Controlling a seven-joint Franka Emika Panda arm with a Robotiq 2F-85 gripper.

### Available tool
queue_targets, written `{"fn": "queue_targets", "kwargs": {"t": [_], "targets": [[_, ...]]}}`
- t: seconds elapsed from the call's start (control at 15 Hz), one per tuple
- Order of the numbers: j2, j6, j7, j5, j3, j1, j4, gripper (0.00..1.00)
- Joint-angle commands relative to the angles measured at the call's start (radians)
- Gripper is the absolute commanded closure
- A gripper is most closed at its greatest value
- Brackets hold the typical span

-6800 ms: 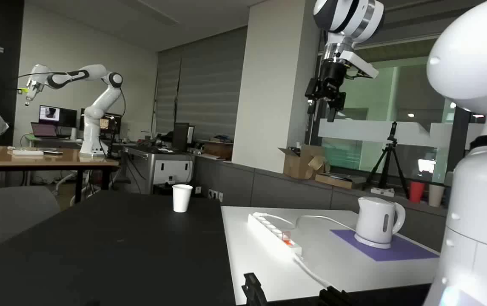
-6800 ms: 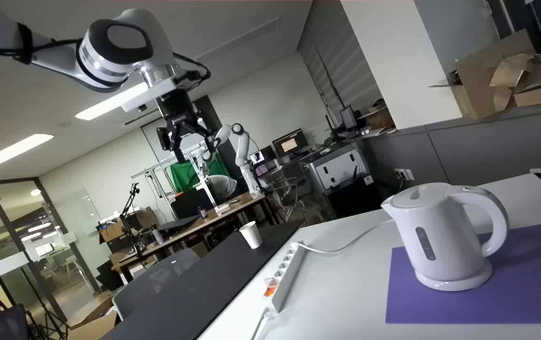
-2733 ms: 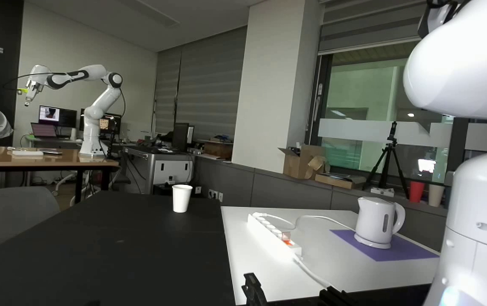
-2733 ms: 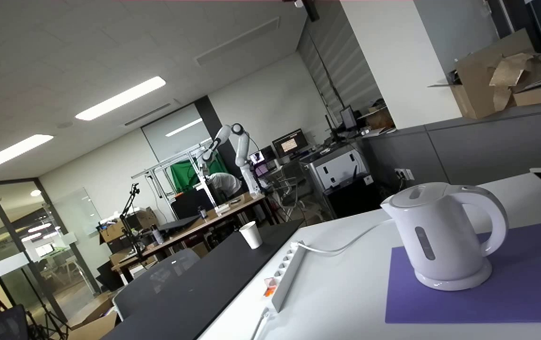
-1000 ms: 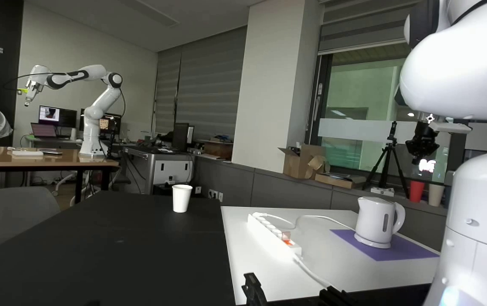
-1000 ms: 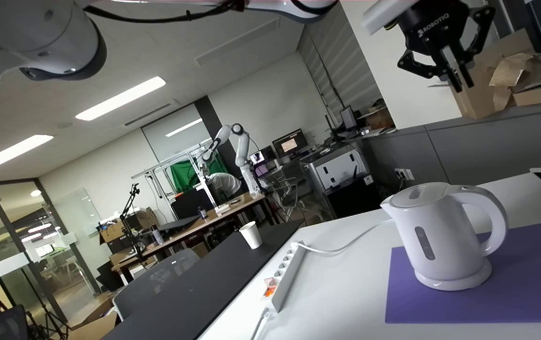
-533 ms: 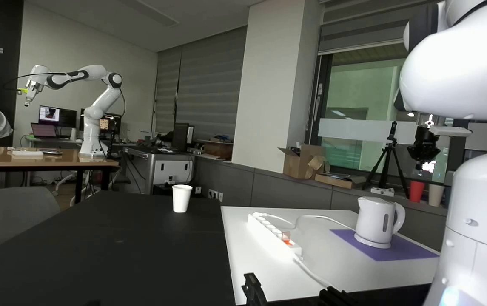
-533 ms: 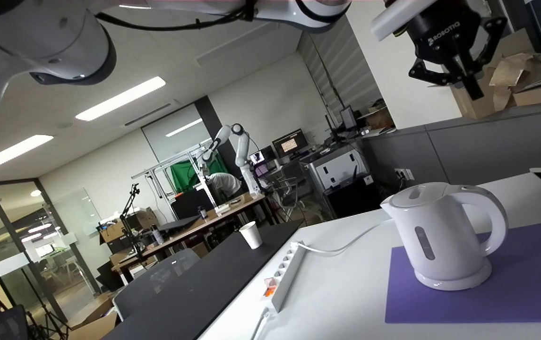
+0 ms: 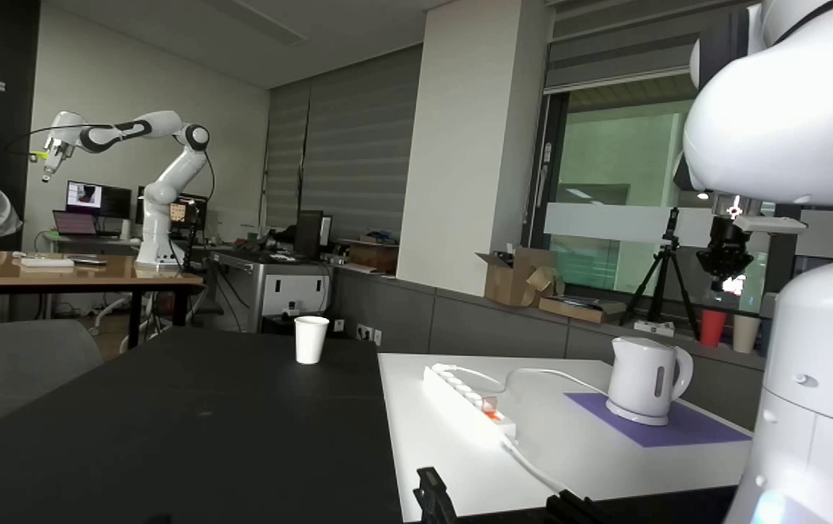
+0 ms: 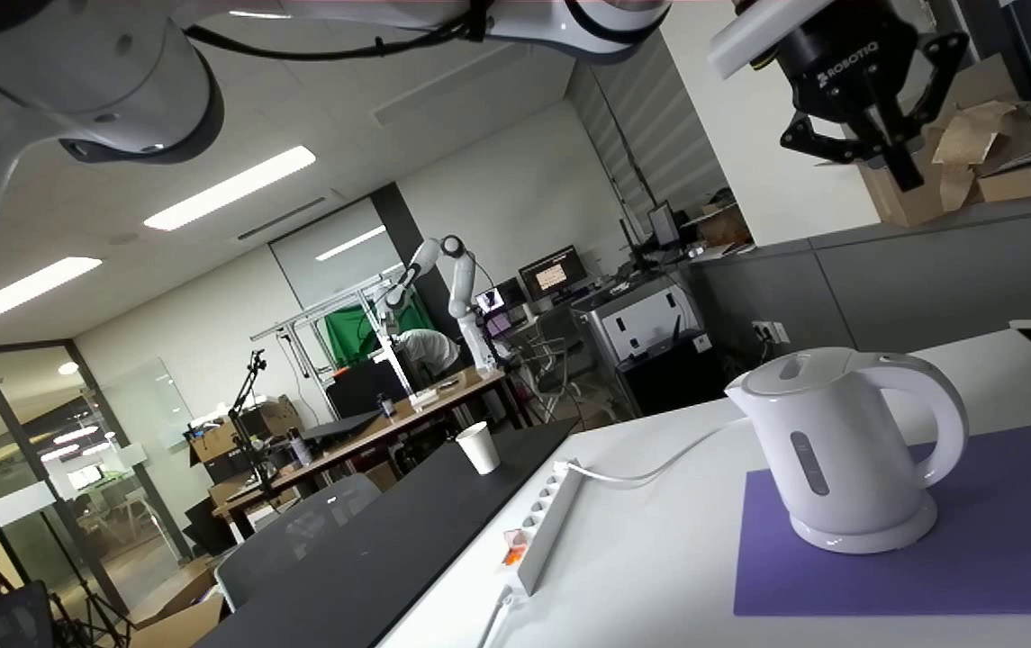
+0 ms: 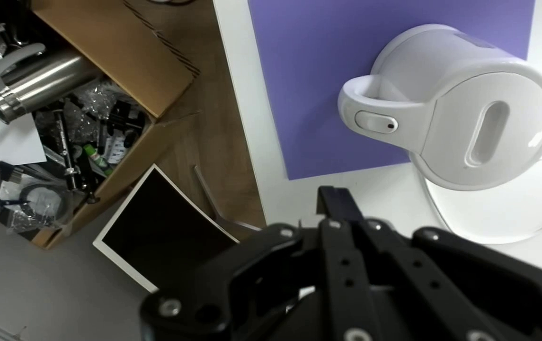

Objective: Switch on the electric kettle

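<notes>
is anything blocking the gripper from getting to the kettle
Nothing visible does. In an exterior view the gripper hangs higher than the kettle, with nothing seen between them, and the wrist view shows the handle button uncovered. The cup and power strip stand away from that path.

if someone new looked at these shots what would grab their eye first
Most likely the white kettle, upright on a bright purple mat on the white table. Next would be the black gripper, closed and hanging in the air, clear of the kettle. In the wrist view, a cluttered cardboard box holding a steel flask sits at upper left.
</notes>
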Motion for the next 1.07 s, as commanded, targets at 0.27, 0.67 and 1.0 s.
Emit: {"fn": "queue_targets", "kwargs": {"t": [0.27,0.67,1.0], "targets": [[0.0,-0.003,0.0,0.0,0.0,0.0,0.001,1.0],[0.062,-0.036,0.046,-0.02,0.028,-0.031,0.049,1.0],[0.13,-0.05,0.053,-0.009,0.055,-0.067,0.082,1.0]]}}
